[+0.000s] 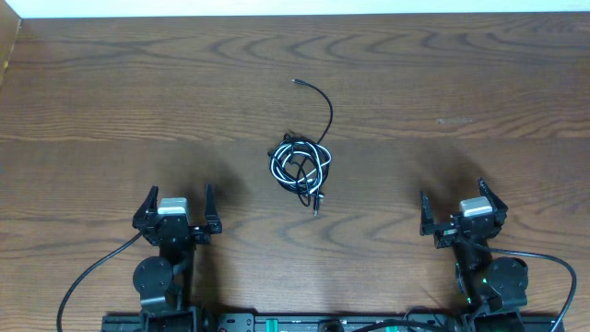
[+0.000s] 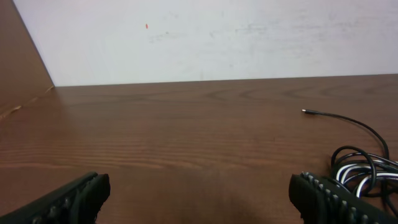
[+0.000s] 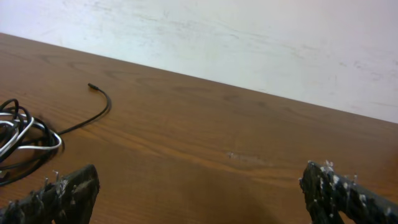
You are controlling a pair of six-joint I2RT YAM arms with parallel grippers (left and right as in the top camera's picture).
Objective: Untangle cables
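A tangle of black and white cables [image 1: 300,166] lies coiled at the table's middle. One black end [image 1: 313,92] curves up and away from the coil. The tangle shows at the right edge of the left wrist view [image 2: 367,169] and at the left edge of the right wrist view [image 3: 22,137]. My left gripper [image 1: 177,208] is open and empty near the front left, well apart from the cables. My right gripper [image 1: 464,210] is open and empty near the front right, also apart from them.
The wooden table [image 1: 442,83] runs to a white wall at the back. A raised wooden side panel [image 2: 22,68] stands at the far left edge. Arm cables trail from both bases at the front.
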